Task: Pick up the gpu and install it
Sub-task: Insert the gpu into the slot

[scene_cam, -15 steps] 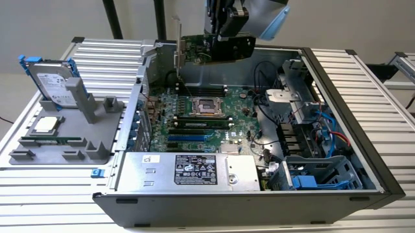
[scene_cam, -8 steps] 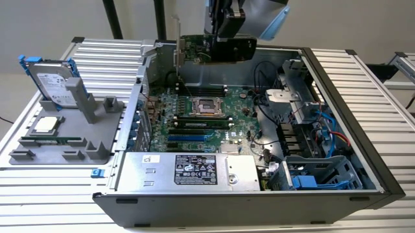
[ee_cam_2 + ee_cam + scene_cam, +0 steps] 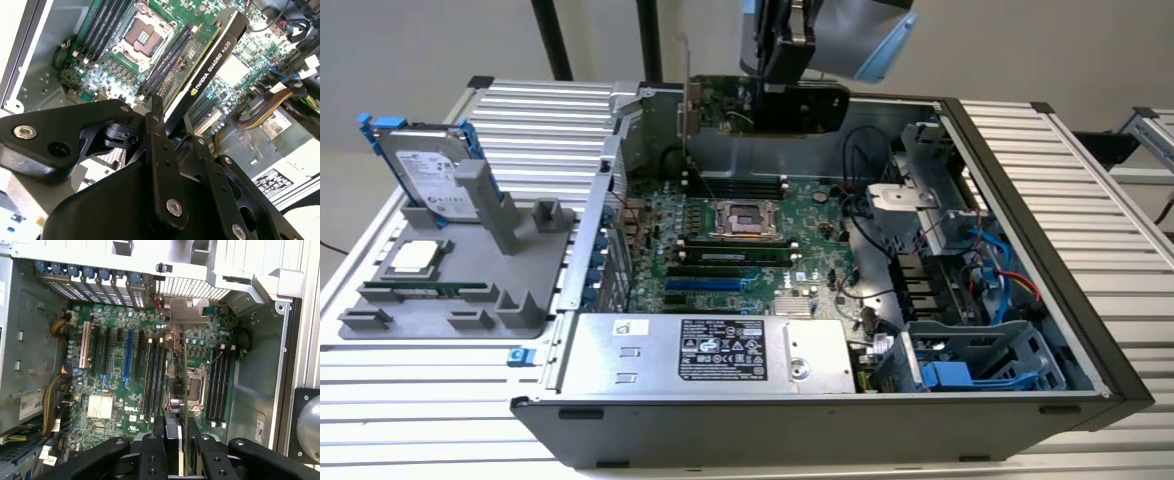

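Observation:
My gripper [image 3: 781, 88] is shut on the gpu [image 3: 767, 105], a green card with a black cooler and a silver end bracket. It hangs on edge above the far end of the open computer case. In both wrist views the gpu [image 3: 212, 70] [image 3: 184, 385] juts out from between the fingers [image 3: 159, 150] [image 3: 162, 427] over the motherboard [image 3: 112, 390], near the empty processor socket. Its bracket [image 3: 190, 312] points toward the case's rear slot openings. The card is in the air, apart from the expansion slots [image 3: 127, 357].
A grey fixture [image 3: 454, 295] at the exterior view's left holds a hard drive in a blue frame [image 3: 427, 165], a processor chip [image 3: 416, 257] and a memory stick [image 3: 434, 290]. Inside the case are the power supply [image 3: 707, 350], drive cage [image 3: 974, 360] and cables [image 3: 987, 270].

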Controlling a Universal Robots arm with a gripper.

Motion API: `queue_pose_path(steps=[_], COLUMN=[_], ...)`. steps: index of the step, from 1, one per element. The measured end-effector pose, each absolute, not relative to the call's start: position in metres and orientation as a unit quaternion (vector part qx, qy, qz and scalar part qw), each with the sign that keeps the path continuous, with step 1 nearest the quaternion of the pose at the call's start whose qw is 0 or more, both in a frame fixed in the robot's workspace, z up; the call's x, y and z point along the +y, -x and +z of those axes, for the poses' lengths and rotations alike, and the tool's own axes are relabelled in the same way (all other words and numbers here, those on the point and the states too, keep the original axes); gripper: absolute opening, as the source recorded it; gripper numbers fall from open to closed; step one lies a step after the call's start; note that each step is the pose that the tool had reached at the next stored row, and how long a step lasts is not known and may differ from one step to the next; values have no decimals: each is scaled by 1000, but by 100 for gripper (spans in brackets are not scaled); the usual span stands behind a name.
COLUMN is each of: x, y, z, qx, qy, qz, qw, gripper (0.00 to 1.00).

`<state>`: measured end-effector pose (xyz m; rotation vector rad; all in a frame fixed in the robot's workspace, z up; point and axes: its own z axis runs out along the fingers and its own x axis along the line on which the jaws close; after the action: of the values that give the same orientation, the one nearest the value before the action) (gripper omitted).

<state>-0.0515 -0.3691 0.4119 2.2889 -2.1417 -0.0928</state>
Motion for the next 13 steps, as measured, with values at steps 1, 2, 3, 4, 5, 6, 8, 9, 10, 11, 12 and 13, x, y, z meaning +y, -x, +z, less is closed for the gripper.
queue_pose_path(steps=[1, 2, 3, 4, 5, 6, 8, 9, 10, 11, 12, 13], x=[-369, -369, -369, -369, -370, -370, -370, -370, -370, -370, -370, -370], y=[52, 52, 52, 52, 52, 52, 52, 51, 51, 51, 52, 52], z=[411, 410, 409, 409, 408, 407, 404, 403, 402, 401, 400, 399], qx=[-687, -691, -695, -699, -702, -705, -709, -710, -711, -711, -712, -714], qy=[-726, -723, -719, -715, -711, -709, -705, -703, -703, -702, -701, -700], qz=[-30, -30, -30, -30, -30, -30, -30, -30, -30, -30, -29, -29], qw=[3, 3, 2, 2, 2, 2, 2, 2, 2, 1, 1, 1], gripper=[0, 0, 0, 0, 0, 0, 0, 0, 0, 0, 0, 0])
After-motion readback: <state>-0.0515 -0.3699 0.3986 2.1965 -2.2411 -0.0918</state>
